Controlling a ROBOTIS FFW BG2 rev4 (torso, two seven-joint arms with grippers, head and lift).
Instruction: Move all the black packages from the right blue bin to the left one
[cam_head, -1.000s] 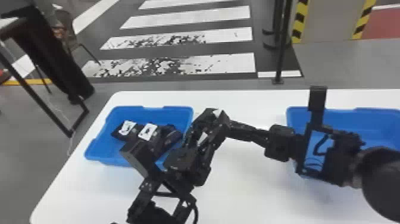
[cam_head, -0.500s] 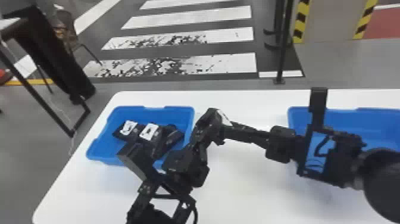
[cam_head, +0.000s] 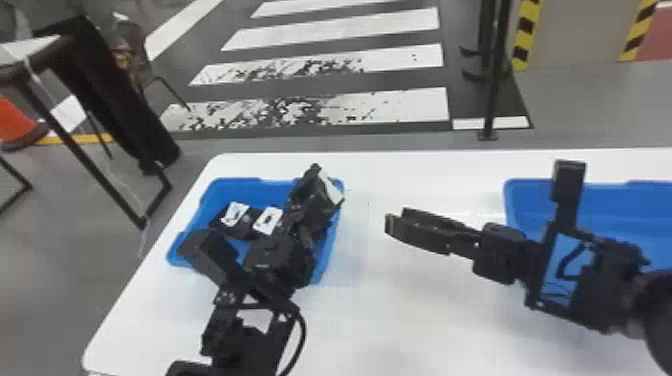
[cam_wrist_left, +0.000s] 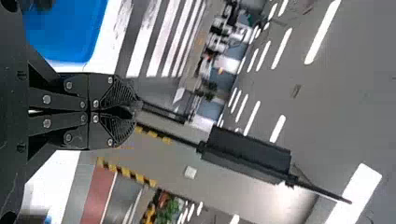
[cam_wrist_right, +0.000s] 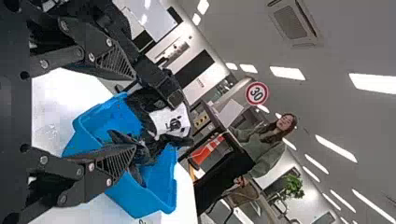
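Over the left blue bin (cam_head: 232, 187), the left gripper (cam_head: 318, 176) has its fingers drawn together, though I can't tell whether they pinch anything. The right gripper (cam_head: 392, 225) hangs over the table (cam_head: 400, 320) between the 2 bins, fingers parted and nothing between them. At least 2 white-labelled black packages (cam_head: 235, 215) lie in the left blue bin.

White-striped crossing (cam_head: 390, 107), grey floor (cam_head: 590, 110)
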